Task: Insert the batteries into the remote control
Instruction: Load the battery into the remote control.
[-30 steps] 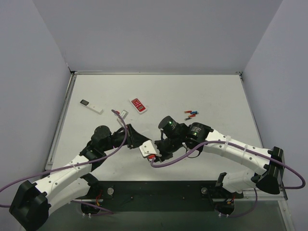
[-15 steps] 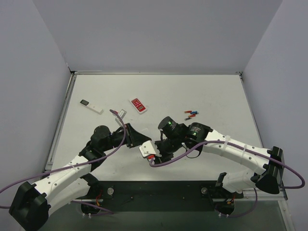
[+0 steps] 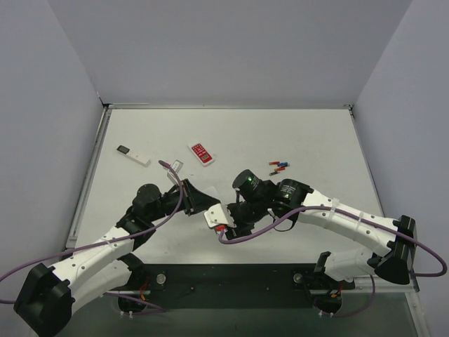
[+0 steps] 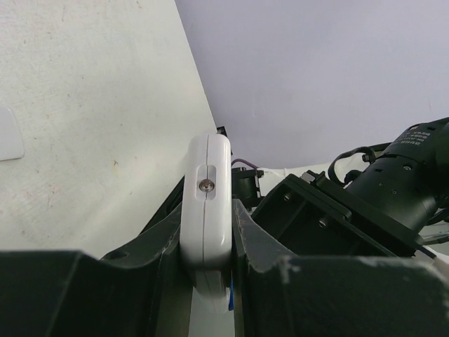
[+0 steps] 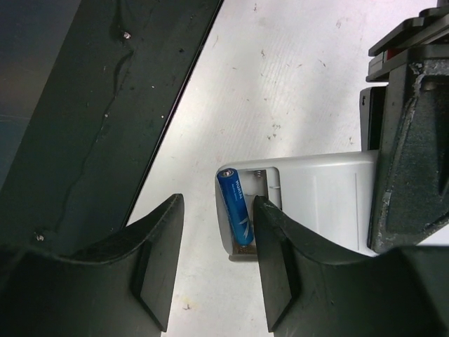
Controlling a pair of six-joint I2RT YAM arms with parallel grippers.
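The left gripper [image 4: 208, 242] is clamping the smooth white remote [image 4: 208, 186]; the right gripper [image 5: 216, 225] is holding its jaws apart astride the glossy blue cylindrical battery [image 5: 235, 207], which is pointing frame-top.

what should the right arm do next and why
Probably lift the right claw clear and fetch a second cell from the loose cells: its jaws stand open, one blue battery lies in the remote control, which the left claw holds.
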